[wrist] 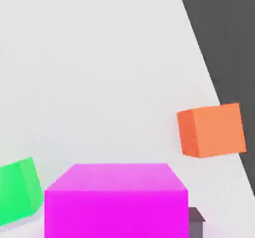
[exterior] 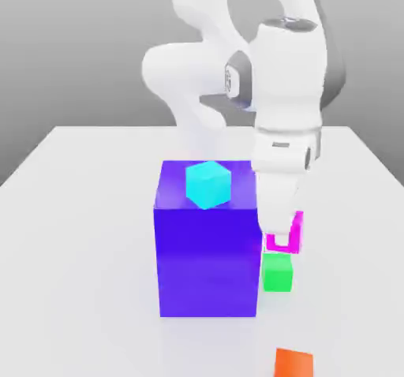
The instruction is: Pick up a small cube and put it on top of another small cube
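We note white arm's gripper (exterior: 284, 240) clamped narrow on pink cube (exterior: 286, 243), held well above table, off to the side of green cube (exterior: 278, 273). Beside them: large glossy blue-purple block (exterior: 207, 261), cyan cube (exterior: 208, 184) on top. Orange cube (exterior: 293, 363) near table (exterior: 79, 249) edge. All smooth, matte-white tabletop.

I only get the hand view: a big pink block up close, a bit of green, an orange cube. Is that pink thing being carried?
Observer: Yes, the gripper is shut on the small magenta cube, held well above the table, off to the side of the green cube.
Operator: Anything else nearby?
Observer: A big blue-purple block stands right beside the green cube.
Operator: Anything on it?
Observer: A cyan cube sits on top.
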`<state>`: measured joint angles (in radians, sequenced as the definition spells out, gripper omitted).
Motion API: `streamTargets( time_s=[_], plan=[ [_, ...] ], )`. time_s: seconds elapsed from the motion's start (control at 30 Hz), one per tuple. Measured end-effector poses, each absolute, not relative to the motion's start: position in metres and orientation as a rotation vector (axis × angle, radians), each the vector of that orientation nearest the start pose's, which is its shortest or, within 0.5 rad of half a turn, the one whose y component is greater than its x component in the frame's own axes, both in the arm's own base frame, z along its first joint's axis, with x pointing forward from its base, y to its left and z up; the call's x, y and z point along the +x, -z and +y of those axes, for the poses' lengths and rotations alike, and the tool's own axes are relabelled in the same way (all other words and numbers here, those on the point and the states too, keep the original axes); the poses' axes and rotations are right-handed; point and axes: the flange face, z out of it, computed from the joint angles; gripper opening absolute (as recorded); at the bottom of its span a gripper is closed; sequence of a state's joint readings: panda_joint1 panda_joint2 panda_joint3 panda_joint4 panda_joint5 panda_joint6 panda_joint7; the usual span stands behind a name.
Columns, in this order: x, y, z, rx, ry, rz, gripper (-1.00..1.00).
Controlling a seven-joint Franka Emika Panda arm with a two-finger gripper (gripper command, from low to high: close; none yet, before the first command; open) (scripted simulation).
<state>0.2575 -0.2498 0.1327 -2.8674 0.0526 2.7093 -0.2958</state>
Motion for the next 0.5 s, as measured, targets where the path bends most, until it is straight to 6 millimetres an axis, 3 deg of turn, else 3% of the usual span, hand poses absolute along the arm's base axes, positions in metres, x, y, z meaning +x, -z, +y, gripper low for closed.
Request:
streamTargets(
  time_s=[0.13,0.4,0.43,0.5],
  plan=[
    [0.298,-0.243,0.14,-2.891,0.015,-1.242,-1.0],
    [0.295,-0.185,0.14,-2.879,-0.002,-1.268,-1.0],
    [0.294,-0.179,0.14,-2.878,-0.003,-1.266,1.0],
    [0.295,-0.179,0.138,-2.881,-0.003,-1.258,1.0]
  ],
)
